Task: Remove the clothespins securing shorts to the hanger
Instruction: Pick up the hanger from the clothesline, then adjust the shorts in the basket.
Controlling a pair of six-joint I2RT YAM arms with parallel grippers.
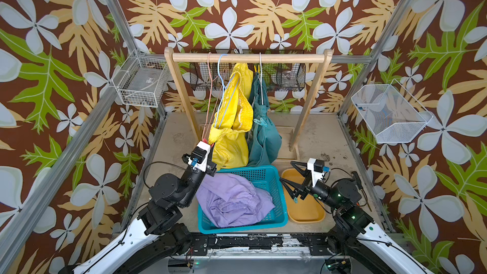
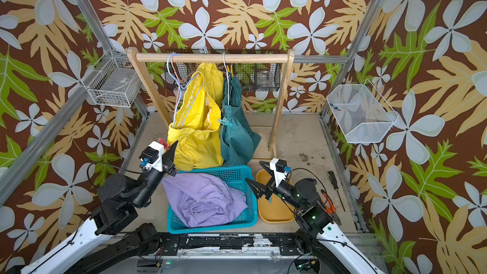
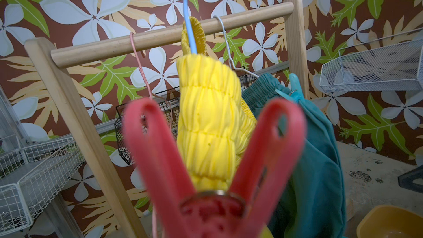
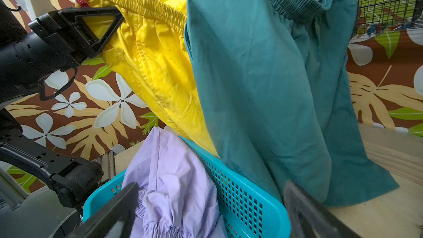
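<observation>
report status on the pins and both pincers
Left pincer shut on red clothespin, pin spread around waistband of yellow shorts. Right pincer open, empty, near yellow tray. Teal clothespin and yellow clothespin on teal shorts. Nothing blocking.

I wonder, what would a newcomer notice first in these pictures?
Bright yellow shorts and teal shorts hang side by side from the wooden rail at the centre. The left claw pinches a red clothespin at the yellow waistband, while lilac shorts lie heaped in the turquoise basket in front.
</observation>
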